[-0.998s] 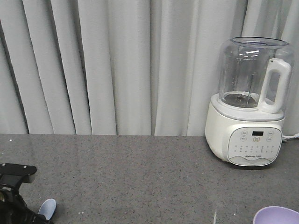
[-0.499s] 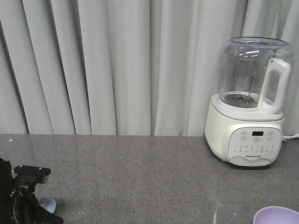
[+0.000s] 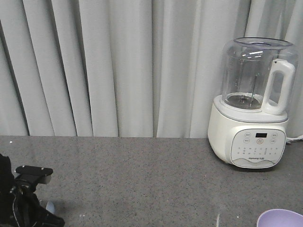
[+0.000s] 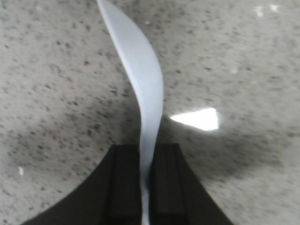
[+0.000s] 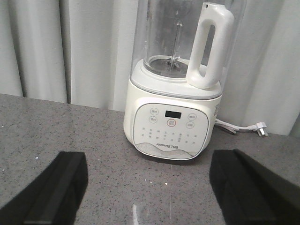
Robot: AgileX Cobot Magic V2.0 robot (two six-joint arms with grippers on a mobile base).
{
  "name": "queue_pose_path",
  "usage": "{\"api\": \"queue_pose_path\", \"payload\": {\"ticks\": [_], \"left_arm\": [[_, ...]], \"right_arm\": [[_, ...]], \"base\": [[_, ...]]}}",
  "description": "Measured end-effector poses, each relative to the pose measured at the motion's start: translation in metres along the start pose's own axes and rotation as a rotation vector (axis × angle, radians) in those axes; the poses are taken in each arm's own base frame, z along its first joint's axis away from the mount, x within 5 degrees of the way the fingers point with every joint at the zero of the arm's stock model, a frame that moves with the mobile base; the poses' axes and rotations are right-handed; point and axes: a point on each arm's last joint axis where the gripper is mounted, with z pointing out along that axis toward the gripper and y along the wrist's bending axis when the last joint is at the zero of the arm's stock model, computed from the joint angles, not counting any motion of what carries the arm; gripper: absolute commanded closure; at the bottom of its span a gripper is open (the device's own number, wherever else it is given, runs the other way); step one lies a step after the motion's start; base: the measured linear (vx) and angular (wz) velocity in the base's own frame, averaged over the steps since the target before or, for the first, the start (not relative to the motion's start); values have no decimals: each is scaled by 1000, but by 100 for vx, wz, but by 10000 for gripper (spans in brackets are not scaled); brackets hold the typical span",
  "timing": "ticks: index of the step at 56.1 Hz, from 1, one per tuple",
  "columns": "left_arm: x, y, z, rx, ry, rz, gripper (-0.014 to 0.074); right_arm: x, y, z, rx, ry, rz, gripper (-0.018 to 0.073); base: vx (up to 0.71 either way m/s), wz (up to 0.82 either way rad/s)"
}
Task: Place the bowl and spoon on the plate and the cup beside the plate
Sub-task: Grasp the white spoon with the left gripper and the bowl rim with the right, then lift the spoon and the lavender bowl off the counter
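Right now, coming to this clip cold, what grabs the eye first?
The big white blender with its clear jug stands back right on the grey counter. In the left wrist view, the left hand pinches the pale spoon. The lavender bowl peeks in at the front view's bottom right edge.

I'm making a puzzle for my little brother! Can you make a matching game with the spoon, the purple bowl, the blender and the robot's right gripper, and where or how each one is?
Things
1. short pale bluish-white spoon
2. small round lavender-purple bowl
3. white blender with clear jug
4. right gripper

Places or states
A. open, nothing between its fingers
B. standing in front of the grey curtain
C. clamped in the left gripper
D. cut off at the front view's bottom right corner

Pairs: 1-C, 2-D, 3-B, 4-A
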Motion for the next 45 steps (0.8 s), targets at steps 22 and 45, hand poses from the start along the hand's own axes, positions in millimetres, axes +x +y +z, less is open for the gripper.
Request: {"api": "queue_pose_path", "payload": {"ticks": [22,45], "left_arm": [[11,-16,-137,50,-474,75,602],[19,-17,-148,46,-495,96,602]], "right_arm": [[21,-28,34,230,479,235,52],[68,-32,127,163,956,181,52]], "base": [[0,0],[0,0]]}}
